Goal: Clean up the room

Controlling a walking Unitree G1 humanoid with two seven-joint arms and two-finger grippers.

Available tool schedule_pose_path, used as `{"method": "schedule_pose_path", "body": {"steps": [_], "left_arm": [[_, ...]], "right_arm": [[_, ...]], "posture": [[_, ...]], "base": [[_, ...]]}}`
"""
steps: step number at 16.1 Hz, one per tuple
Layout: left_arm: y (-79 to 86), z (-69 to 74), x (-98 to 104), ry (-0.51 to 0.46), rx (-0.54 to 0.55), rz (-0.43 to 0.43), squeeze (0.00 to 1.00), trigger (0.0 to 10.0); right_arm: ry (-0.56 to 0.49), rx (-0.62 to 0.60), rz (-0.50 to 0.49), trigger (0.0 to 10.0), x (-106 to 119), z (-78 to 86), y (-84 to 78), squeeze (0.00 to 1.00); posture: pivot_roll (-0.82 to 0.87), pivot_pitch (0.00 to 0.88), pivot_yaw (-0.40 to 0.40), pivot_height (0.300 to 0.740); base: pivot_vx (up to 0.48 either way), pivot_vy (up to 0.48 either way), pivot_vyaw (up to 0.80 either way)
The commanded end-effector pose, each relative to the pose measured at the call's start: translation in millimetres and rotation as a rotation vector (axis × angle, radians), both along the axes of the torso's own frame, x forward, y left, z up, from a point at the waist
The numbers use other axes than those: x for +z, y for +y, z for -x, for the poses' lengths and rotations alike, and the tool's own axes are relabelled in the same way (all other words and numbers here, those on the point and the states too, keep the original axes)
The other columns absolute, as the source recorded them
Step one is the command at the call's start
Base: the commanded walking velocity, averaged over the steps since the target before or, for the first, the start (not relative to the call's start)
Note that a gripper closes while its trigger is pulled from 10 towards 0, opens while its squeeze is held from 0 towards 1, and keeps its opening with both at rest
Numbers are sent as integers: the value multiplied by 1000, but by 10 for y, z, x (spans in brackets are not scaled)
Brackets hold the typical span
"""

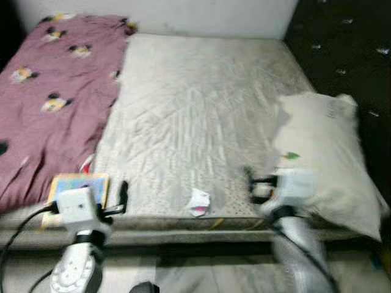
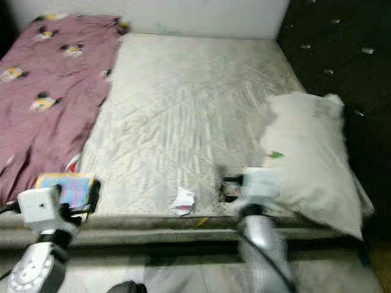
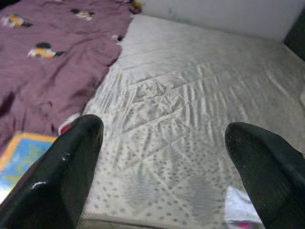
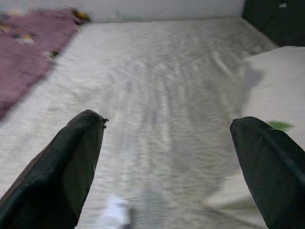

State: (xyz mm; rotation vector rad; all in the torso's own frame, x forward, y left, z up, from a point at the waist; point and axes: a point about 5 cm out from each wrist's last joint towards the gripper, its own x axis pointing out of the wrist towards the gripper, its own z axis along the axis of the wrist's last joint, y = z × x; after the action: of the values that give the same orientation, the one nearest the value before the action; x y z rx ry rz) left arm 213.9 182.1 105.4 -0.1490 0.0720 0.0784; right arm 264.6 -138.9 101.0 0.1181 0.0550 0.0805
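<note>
Both hands spread | left hand [image 3: 162, 162], right hand [image 4: 167, 157] | book [image 1: 78, 188] cover print unreadable, blurred

On the mattress [image 1: 195, 116] a blanket [image 1: 52, 97] lay along the left, a pillow [image 1: 324, 159] on the right – a book [image 1: 79, 189] and paper scrap [image 1: 198, 202] sat near the front edge

Quilted cloth mattress [image 1: 195, 122] (matt, creased)

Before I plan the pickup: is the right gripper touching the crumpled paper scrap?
Apart. In the left eye view the right gripper hovers beside the pillow, with bare mattress between it and the crumpled paper scrap.
</note>
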Motion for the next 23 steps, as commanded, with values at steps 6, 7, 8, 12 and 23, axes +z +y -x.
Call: {"method": "schedule_pose_path", "body": {"steps": [6,7,8,12,23], "left_arm": [[-88,-92,138,-70,-37,-17,0,10000],[-88,-99,142,-73,-35,-17,0,10000],[-87,-104,146,-74,-32,-17,0,10000],[-109,-130,177,-95,-69,-14,0,10000],[-123,-132,166,-83,-71,-15,0,10000]], "right_arm": [[-53,-6,20,10000,83,-141,-36,0],[-50,-8,18,10000,78,-142,-46,0],[-51,-8,17,10000,73,-146,-50,0],[-56,-3,19,10000,79,-172,-34,0],[-51,2,32,10000,68,-187,-29,0]], "posture": [[40,121,-51,740],[42,123,-52,740],[40,127,-51,740],[39,143,-56,740],[38,149,-62,740]], "base": [[0,240,0],[0,0,0],[0,0,0],[0,0,0],[294,0,0]]}}
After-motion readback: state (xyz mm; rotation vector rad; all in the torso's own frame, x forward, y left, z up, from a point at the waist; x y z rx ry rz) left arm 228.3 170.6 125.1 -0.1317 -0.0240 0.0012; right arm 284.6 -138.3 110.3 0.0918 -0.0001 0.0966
